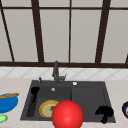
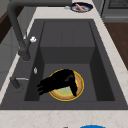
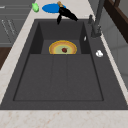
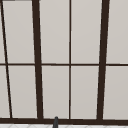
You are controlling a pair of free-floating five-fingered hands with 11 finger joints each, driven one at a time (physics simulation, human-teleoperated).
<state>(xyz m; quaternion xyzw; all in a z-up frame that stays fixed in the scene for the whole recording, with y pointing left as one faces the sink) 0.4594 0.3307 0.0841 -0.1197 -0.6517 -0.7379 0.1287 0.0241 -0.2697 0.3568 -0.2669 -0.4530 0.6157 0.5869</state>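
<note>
A black sink has a deep left basin holding a yellow plate with coloured rings. My left hand hovers open over the basin's left end. In the left side view the left hand hangs above the plate, fingers stretched out and thumb down. From the right, the left hand floats at the sink's far end, beyond the plate. My right hand is at the sink's front right corner. A large red ball shows before the sink's front edge, touched by neither hand.
A dark faucet stands behind the sink under a window. On the left counter are a blue bowl with a wooden item across it and a green object. A dark plate sits on the right counter.
</note>
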